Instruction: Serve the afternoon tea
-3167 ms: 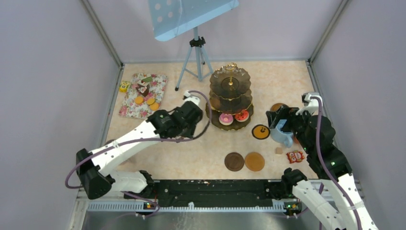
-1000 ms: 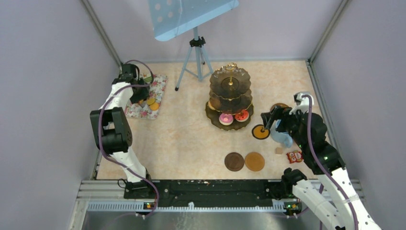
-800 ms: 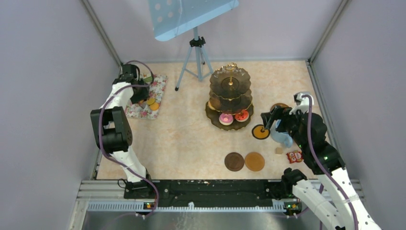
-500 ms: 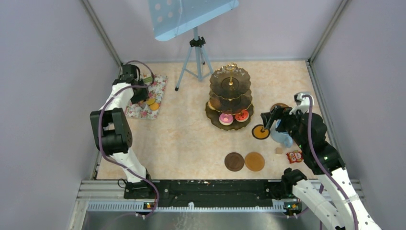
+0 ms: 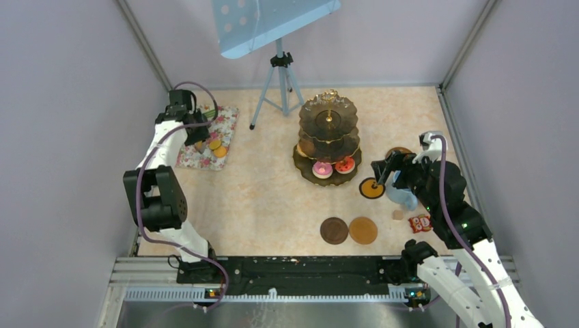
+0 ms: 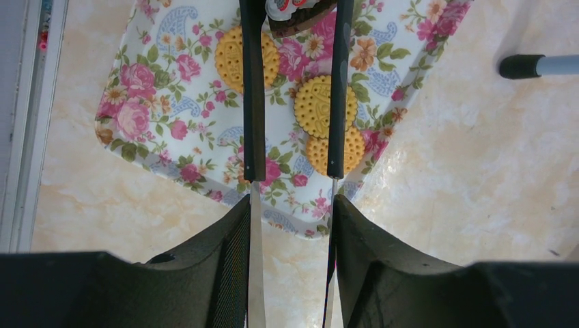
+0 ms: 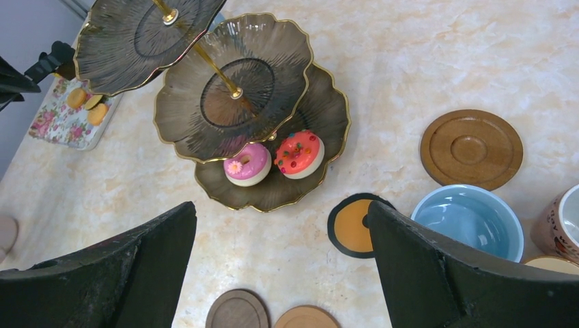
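My left gripper is shut on the black tongs and hovers over the floral mat at the far left. The tong arms straddle orange tarts, and a brown cake lies between their tips. At the centre stands the dark three-tier stand, with a pink cake and a red cake on its bottom tier. My right gripper is open and empty above the table, beside the light blue mug.
Brown coasters lie near the front, another sits behind the blue mug, and a black-rimmed orange one lies by the stand. An orange-brown mug, a snack packet, a small cube and a tripod are nearby.
The left arm swung from beside the stand to the floral mat, and in the last second its jaws narrowed on the tongs. The right gripper drew slightly left of the blue mug, then held still.
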Robot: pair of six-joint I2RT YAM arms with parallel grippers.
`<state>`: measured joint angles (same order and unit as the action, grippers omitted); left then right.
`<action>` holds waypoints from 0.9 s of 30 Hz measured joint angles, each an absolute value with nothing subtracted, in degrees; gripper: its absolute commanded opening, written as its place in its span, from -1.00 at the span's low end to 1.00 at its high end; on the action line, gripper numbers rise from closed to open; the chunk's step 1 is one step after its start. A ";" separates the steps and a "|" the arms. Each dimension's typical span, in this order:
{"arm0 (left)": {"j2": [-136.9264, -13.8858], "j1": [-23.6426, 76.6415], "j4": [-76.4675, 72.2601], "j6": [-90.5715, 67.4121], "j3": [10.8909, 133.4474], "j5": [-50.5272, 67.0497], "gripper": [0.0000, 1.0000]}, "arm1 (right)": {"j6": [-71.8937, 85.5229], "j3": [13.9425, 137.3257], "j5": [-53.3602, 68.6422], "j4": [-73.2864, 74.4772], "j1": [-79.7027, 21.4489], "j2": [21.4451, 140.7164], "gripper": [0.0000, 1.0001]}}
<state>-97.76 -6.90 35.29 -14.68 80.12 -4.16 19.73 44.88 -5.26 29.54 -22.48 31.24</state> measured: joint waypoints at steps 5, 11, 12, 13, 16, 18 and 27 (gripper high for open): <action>-93.45 -3.97 40.01 -13.17 80.12 -5.74 -0.29 | 19.66 44.88 -5.30 29.63 -22.48 31.24 0.88; -81.49 10.83 46.76 -11.73 78.98 -6.33 -0.30 | 19.11 45.08 -5.76 29.87 -22.48 31.22 0.88; -79.18 12.36 47.70 -11.70 78.52 -5.41 -0.31 | 19.05 45.12 -5.85 29.87 -22.48 31.22 0.88; -76.82 13.58 48.51 -11.73 77.97 -4.54 -0.30 | 18.92 45.15 -5.96 29.91 -22.48 31.20 0.87; -69.60 17.23 50.13 -11.99 76.71 -0.93 -0.31 | 18.39 45.45 -6.11 30.28 -22.48 31.14 0.88; -66.04 20.34 50.04 -12.29 76.60 2.22 -0.31 | 18.02 45.93 -6.20 30.37 -22.48 31.07 0.87; -69.12 29.95 47.88 -12.93 76.64 9.23 -0.31 | 17.61 47.37 -6.48 30.06 -22.48 30.24 0.87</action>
